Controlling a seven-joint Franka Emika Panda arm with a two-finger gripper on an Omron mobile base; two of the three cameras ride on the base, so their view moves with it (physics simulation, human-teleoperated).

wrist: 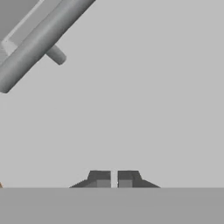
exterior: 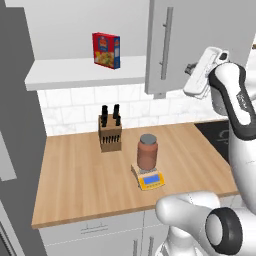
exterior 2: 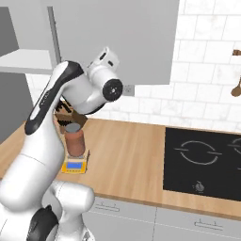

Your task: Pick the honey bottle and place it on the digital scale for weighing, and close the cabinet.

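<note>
Honey bottle [exterior: 148, 153] stood upright on the digital scale [exterior: 150, 179], lower centre of the left base view, toward the near edge of the wooden table [exterior: 75, 175]; placement judged complete. Knife block [exterior: 110, 132] farther back, against the tiled wall.

Arm raised high at the right of that view, forearm bent upward, hand turned toward the open door of the cabinet [exterior: 162, 45]. Pincer [wrist: 113, 178] clenched and empty, tips nearly touching, facing the flat grey door panel close ahead. Door's bar handle [wrist: 41, 41] lay up and to the left of the pincer in the hand view, long axis running diagonally across the upper left corner. Closing judged to depend on pushing the panel beside that handle.

Cereal box [exterior: 106, 50] on the white shelf, upper left, farthest back.
</note>
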